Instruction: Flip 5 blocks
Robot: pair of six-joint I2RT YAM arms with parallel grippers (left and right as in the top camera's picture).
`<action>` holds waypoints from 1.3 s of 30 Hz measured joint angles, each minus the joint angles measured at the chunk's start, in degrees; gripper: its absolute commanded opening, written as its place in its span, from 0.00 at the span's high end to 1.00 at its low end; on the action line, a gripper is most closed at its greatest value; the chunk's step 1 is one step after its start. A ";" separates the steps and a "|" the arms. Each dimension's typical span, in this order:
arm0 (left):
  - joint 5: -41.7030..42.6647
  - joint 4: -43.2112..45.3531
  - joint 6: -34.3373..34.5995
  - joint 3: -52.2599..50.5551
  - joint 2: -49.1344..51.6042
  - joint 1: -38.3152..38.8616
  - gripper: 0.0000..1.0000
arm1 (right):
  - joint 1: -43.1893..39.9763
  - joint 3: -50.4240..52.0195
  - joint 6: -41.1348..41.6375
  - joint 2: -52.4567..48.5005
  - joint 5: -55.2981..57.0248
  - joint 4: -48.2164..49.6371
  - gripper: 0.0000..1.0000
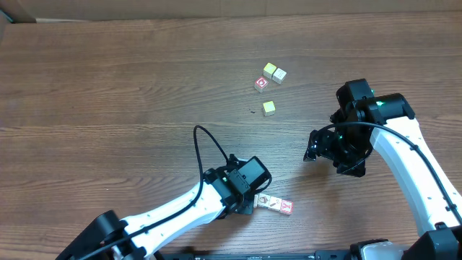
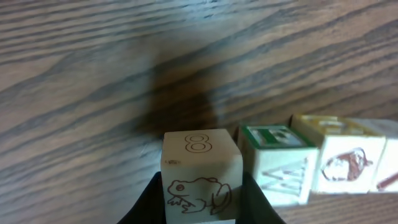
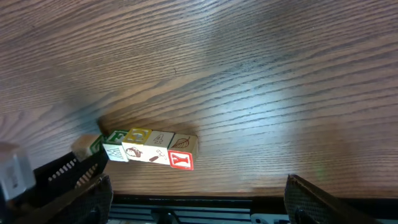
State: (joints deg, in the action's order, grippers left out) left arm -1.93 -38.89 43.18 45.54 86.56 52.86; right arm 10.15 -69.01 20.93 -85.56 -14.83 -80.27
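Block with the frog print is clamped by its sides in the left gripper, evidently for turning over, with the row of blocks just to its right. Right gripper stands wide apart and empty, judged parked clear of the work.

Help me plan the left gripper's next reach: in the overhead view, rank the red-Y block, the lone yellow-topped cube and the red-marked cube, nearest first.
1. Red-Y block, just right of the left gripper.
2. Lone yellow-topped cube, mid-table.
3. Red-marked cube, just beyond it.
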 measured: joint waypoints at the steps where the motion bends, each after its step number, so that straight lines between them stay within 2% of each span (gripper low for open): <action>1: 0.00 0.39 0.00 -0.02 0.44 0.00 0.91 | 0.00 0.00 0.02 0.00 0.00 0.00 0.11; 9: 0.24 2.36 0.00 -0.09 1.97 0.00 0.91 | 0.00 0.00 0.02 0.00 0.00 -0.31 0.11; 14: 0.24 2.36 -0.04 -0.09 1.97 -0.02 0.80 | 0.00 0.00 0.02 0.00 0.02 -0.33 0.11; 16: 0.22 2.36 -0.02 -0.09 1.97 -0.02 0.73 | 0.00 0.00 0.00 0.00 0.00 -0.33 0.11; 19: 0.22 2.36 0.00 -0.09 1.97 -0.13 0.68 | 0.00 0.00 0.02 0.00 0.00 -0.31 0.11; 27: 0.20 2.51 -0.02 -0.09 1.97 -1.95 0.67 | 0.00 0.00 0.02 0.00 -0.02 -0.33 0.11; 34: 0.24 3.30 -1.16 -0.09 1.97 -2.34 0.81 | 0.00 0.00 0.00 0.00 0.02 -0.28 0.11; 39: 0.74 3.45 -2.89 -0.09 1.97 -2.36 0.73 | 0.00 0.00 0.00 0.00 0.00 -0.24 0.11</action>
State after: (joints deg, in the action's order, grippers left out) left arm -1.19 -35.44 40.29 45.45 88.53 50.50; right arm 10.15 -69.01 20.93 -85.56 -14.83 -80.51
